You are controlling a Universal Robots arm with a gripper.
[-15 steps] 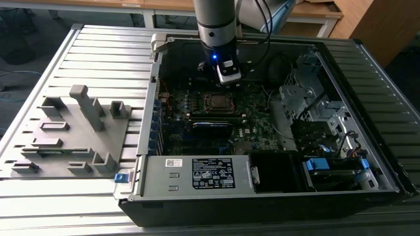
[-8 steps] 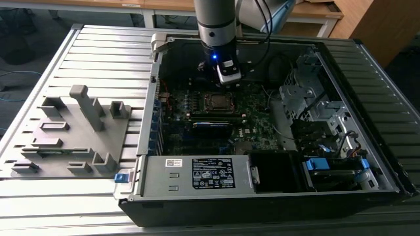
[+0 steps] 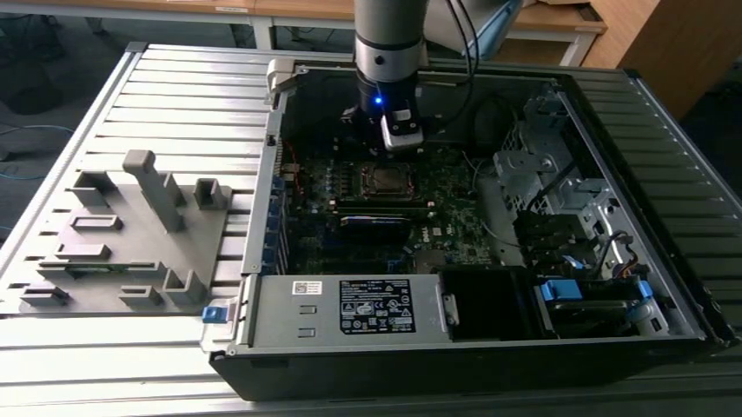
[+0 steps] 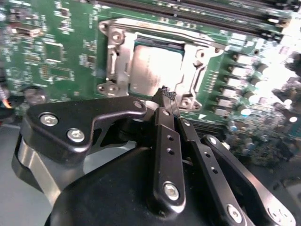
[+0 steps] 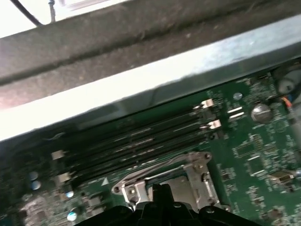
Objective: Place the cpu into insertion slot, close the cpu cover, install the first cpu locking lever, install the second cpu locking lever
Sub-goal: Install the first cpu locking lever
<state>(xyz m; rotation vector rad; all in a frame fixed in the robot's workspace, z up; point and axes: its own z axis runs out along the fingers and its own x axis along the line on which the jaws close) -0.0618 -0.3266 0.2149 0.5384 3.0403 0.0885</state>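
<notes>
— Gripper (image 4: 164,96): where is it, and in what state?

— Fingers (image 4: 168,141) pressed together, nothing between them. In the second wrist view the tips hover just over the edge of the cpu cover (image 4: 117,61); whether they touch it cannot be told. In the exterior view the gripper (image 3: 401,143) hangs inside the open computer case (image 3: 464,347), just above the socket.

— Cpu?

— Cpu (image 4: 153,70): seated flat in the socket, dull grey face showing through the cover's square cut-out. In the exterior view it (image 3: 385,180) sits near the middle of the green motherboard (image 3: 347,252).

— Cpu cover?

— Silvery metal frame, lying down flat around the cpu in both wrist views (image 5: 197,181). A thin metal lever (image 4: 155,27) runs along the side of the frame facing the memory slots; whether it is latched cannot be told.

— Other items on the board?

— Memory slots (image 5: 141,143): long black rows, just beside the socket, between it and the case wall. One round silver battery (image 5: 259,112), well apart from the socket.

— Outside the case?

— Grey plastic fixture (image 3: 128,234) with upright posts, on the ribbed metal tabletop (image 3: 186,95), at the exterior view's left of the case. Power supply (image 3: 347,308) with a white label, along the case's near edge. Blue clip (image 3: 214,314), at the case's near corner beside the fixture.
</notes>
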